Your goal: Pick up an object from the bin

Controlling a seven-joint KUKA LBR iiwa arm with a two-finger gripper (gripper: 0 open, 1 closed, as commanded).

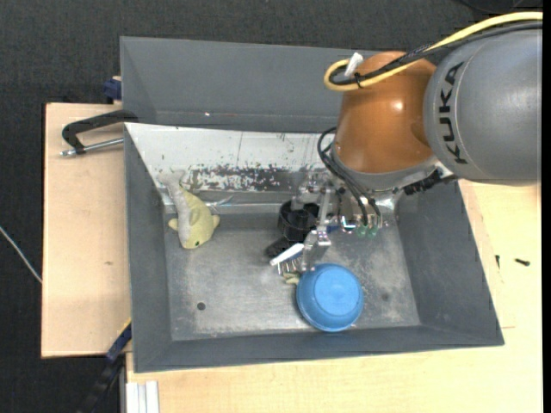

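My gripper [320, 231] hangs below the orange wrist cover, low over the middle of the bin floor. Just left of it stands a black, roughly round thing [294, 218], and a smaller black piece [279, 249] lies below that. A pale silvery-white piece [289, 261] lies at the gripper's lower end, touching the top of a blue round cup-like thing [329, 297]. That blue thing rests on the floor near the front wall. I cannot make out whether anything sits between the jaws.
A pale yellow soft toy-like thing [193, 221] lies at the back left, by the speckled rear wall. The arm and its orange cover hang over the bin's right back corner.
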